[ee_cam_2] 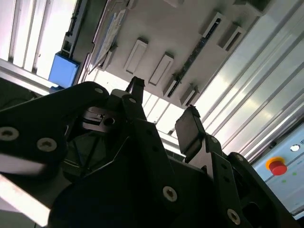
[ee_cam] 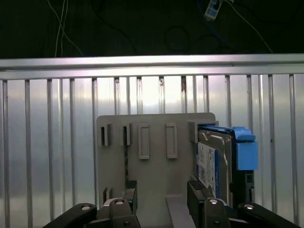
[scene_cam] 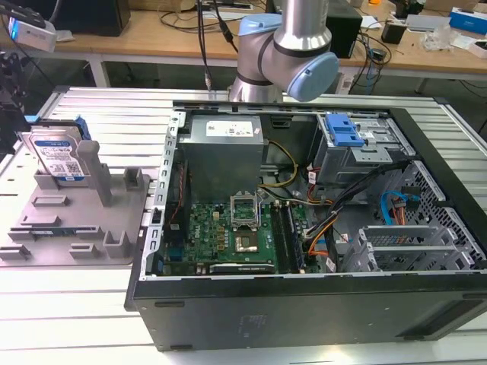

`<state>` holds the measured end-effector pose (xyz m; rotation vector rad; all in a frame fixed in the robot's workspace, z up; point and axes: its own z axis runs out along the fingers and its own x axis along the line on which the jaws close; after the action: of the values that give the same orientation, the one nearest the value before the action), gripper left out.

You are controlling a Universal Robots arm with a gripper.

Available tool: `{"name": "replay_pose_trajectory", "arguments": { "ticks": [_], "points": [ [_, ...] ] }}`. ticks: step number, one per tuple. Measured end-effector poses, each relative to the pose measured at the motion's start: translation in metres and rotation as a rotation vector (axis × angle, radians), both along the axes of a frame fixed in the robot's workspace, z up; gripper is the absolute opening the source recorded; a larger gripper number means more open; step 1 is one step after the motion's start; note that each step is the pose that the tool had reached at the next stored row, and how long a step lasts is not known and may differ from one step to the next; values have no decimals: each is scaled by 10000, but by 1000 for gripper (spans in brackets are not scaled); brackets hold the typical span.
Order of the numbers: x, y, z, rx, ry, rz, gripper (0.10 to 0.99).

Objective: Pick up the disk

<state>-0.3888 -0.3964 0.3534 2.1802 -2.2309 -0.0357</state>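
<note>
The gripper (ee_cam: 162, 192) is spread wide in both wrist views. Its two dark fingers (ee_cam: 194, 194) stand well apart and pinch nothing, and the gap between them frames bare grey plate of the holder fixture (scene_cam: 84, 220). In the second wrist view the fingertips hang clear of that fixture, with light showing between them and its slotted face. In the first wrist view one fingertip lines up just beside the near end of the disk (ee_cam: 216, 161), while the other sits over the slotted middle of the plate. Whether the nearer fingertip touches the disk cannot be told. The disk stands on edge in a slot at one corner of the holder, its blue side rail on the outside and its white-and-blue label turned toward the fingers. In the exterior view it stands upright at the far corner of the fixture on the exterior view's left, next to a grey upright post, with the label facing the camera. The fixture lies on the ribbed aluminium table (scene_cam: 91, 304), just beside the open computer case (scene_cam: 304, 312) on the exterior view's right. The case's blue-latched drive cage (scene_cam: 342, 129) is well apart from the disk, and the robot arm (scene_cam: 293, 46) rises behind the case.
</note>
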Motion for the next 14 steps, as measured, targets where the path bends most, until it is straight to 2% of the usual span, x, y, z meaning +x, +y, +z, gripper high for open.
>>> {"name": "replay_pose_trajectory", "arguments": {
  "ticks": [3, 8, 12, 14],
  "points": [
    [-3, 57, 0, 0, 0, -36, 541],
    [-34, 271, -4, -1, 1, -35, 541],
    [-111, 464, -12, 0, -10, -37, 541],
    [-145, 533, -16, -1, -14, -37, 541]
  ]
}}
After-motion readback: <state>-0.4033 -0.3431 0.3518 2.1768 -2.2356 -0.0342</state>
